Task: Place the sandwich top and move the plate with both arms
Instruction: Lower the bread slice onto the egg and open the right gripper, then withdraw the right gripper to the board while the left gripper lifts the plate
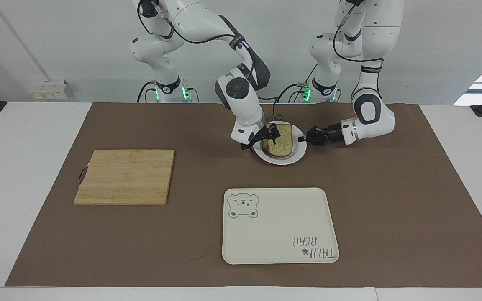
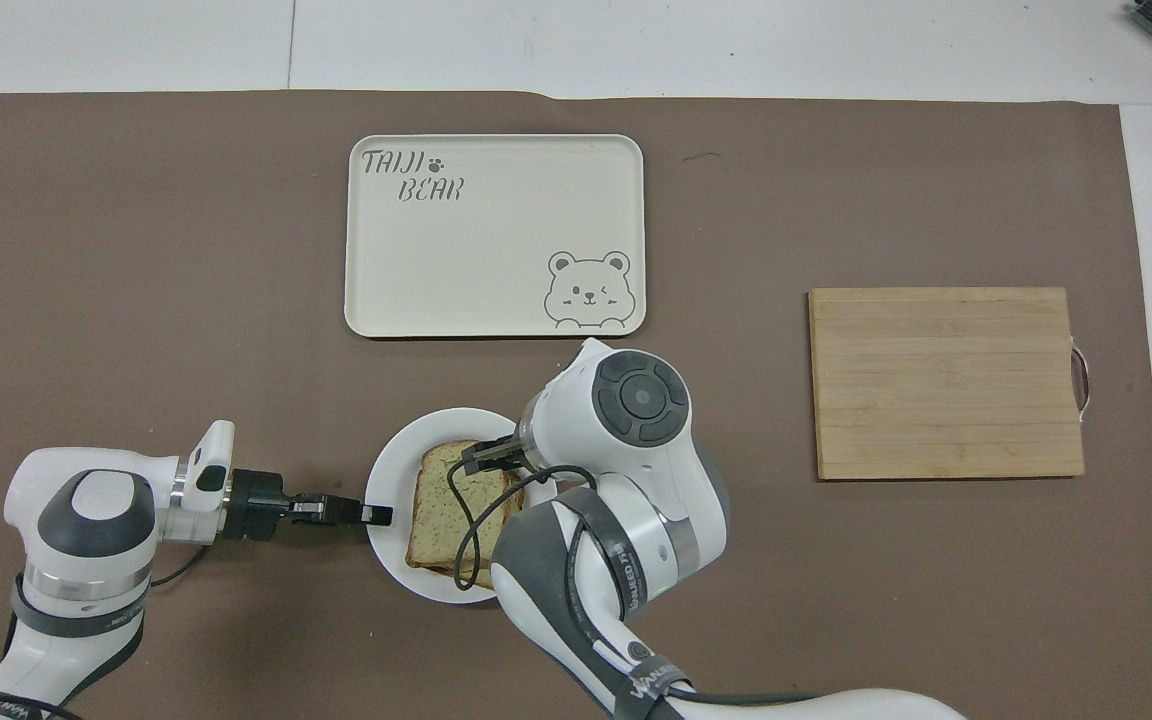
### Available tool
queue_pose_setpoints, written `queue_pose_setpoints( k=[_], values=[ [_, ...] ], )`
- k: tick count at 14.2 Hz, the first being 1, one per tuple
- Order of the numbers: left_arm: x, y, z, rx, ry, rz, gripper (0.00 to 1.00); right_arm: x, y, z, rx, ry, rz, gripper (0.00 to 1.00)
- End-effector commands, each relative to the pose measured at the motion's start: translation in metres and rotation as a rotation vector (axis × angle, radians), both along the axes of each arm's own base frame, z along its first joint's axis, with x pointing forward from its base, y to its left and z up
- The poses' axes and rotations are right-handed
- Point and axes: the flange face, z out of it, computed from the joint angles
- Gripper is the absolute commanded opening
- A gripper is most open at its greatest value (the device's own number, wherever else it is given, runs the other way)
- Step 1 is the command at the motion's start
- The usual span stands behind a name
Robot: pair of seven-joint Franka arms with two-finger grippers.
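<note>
Bread lies on the filling slice on the white plate, near the robots at mid-table. Over its edge the right gripper hangs with fingers spread, released. The left gripper is clenched on the plate's rim at the left arm's end.

1. Two robot arms: the left arm and the right arm.
2. Two hands: the left hand and the right hand.
3. One white plate.
4. One stack of bread on the plate; how many slices are in it cannot be told.
5. One cream tray with a bear drawing.
6. One wooden cutting board.
7. One brown mat on the surface.
</note>
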Motion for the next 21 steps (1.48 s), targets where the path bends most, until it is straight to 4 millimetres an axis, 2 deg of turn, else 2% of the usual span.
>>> queue_pose_setpoints(
  k=[1, 3, 4, 7, 11, 14, 15, 18, 21],
  values=[
    [-0.004, 0.000, 0.000, -0.026, -0.001, 0.009, 0.00, 0.034, -0.056, 0.023, -0.025, -0.062, -0.031, 1.00],
    [-0.003, 0.001, 0.001, -0.035, 0.002, 0.010, 0.00, 0.053, -0.092, 0.038, -0.069, -0.101, -0.052, 1.00],
    [-0.002, 0.001, 0.004, -0.047, 0.001, 0.006, 0.00, 0.056, -0.101, 0.045, -0.085, -0.117, -0.052, 1.00],
    [0.004, 0.004, 0.010, -0.081, 0.003, 0.006, 0.00, 0.071, -0.146, 0.060, -0.133, -0.126, -0.088, 1.00],
    [0.017, 0.006, 0.024, -0.101, -0.004, 0.011, 0.00, 0.086, -0.201, 0.097, -0.215, -0.099, -0.121, 1.00],
    [0.028, 0.005, 0.038, -0.116, 0.021, 0.009, 0.00, 0.079, -0.232, 0.126, -0.234, -0.067, -0.155, 1.00],
    [0.033, 0.007, 0.045, -0.112, 0.028, 0.016, 0.00, 0.075, -0.252, 0.139, -0.238, -0.055, -0.183, 1.00],
    [0.052, 0.006, 0.073, -0.080, 0.075, -0.002, 0.00, 0.060, -0.296, 0.176, -0.243, -0.032, -0.249, 1.00],
    [0.071, 0.006, 0.098, -0.092, 0.077, -0.002, 0.00, 0.046, -0.332, 0.208, -0.240, -0.041, -0.310, 1.00]
  ],
)
